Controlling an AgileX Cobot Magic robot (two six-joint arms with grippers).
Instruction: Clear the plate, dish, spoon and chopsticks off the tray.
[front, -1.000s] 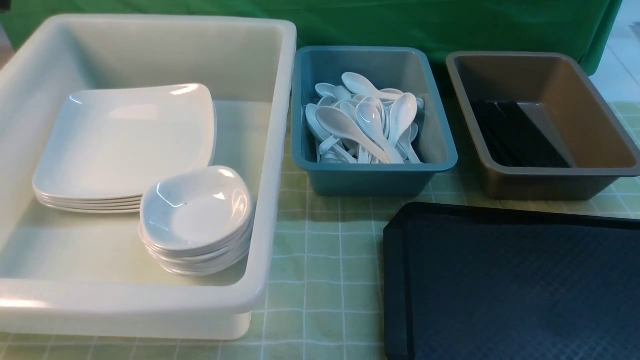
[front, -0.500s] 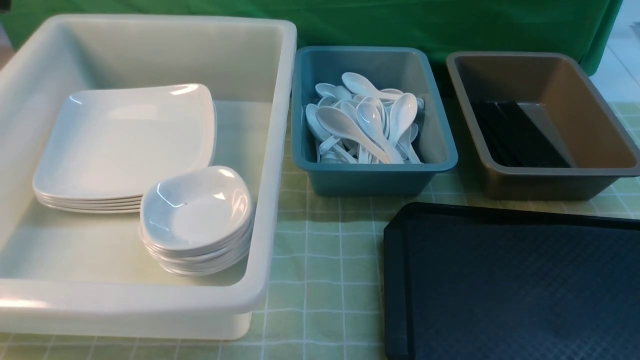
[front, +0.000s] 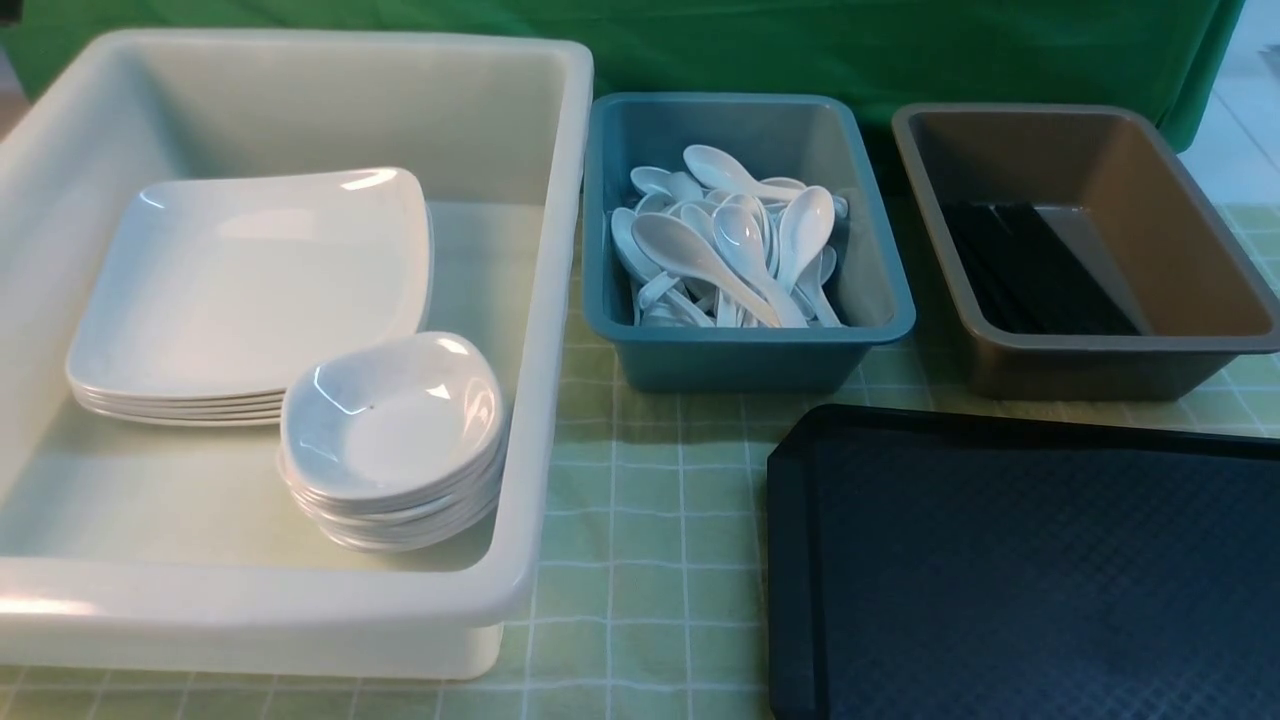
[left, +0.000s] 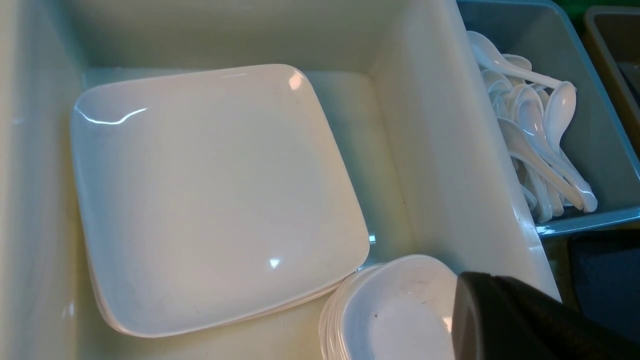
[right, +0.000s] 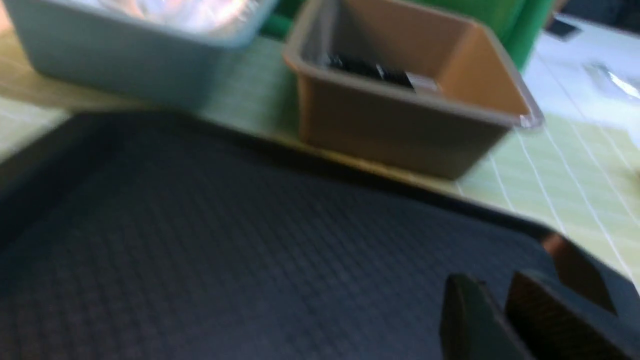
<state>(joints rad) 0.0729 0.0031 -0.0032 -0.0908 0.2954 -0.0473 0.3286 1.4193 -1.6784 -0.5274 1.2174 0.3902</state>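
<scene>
While the tray (front: 1040, 570) at lower right is showing bare, I am keeping my right gripper (right: 492, 320) narrowly parted, holding nothing, and my left gripper (left: 520, 320) closed, unloaded.

On my table (front: 640, 560), the big tub (front: 540, 300) sits at the left edge. Inside it, my stack of plates (front: 250, 290) lies toward the far left, with the stack of small dishes (front: 390, 430) at its near right corner, touching it. Right of the tub stands the spoon bin (front: 750, 350), holding the spoons (front: 735, 250). Further right, the chopstick bin (front: 1090, 370) holds the chopsticks (front: 1030, 270). The tray (front: 1040, 580) lies at the near right corner, before both bins.
</scene>
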